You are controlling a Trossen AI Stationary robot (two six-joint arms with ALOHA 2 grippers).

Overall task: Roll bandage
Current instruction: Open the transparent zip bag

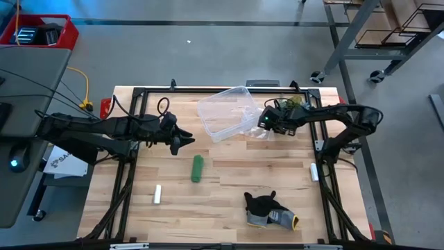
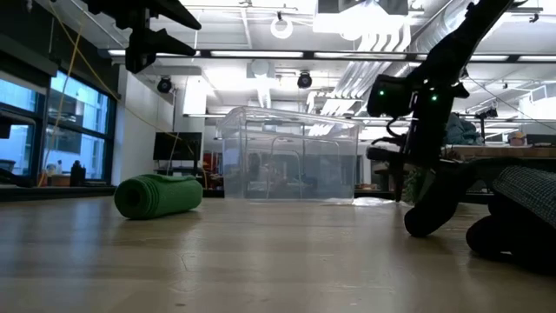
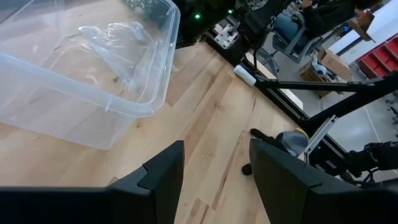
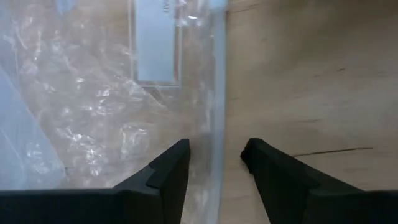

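Observation:
The bandage is a bright green compact roll lying on its side on the wooden table, near the middle; the low view shows it at the left. My left gripper hovers open above the table, just beyond the roll toward the far left, with nothing between its fingers. My right gripper points down, open, at the right side of a clear plastic bin. Its fingers stand on either side of the edge of a clear plastic bag, with a gap showing on both sides.
The clear bin at the far middle has crumpled clear plastic beside it on the right. A dark grey glove lies near the front edge. One small white cylinder lies at the front left, another by the right frame. Bare wood surrounds the roll.

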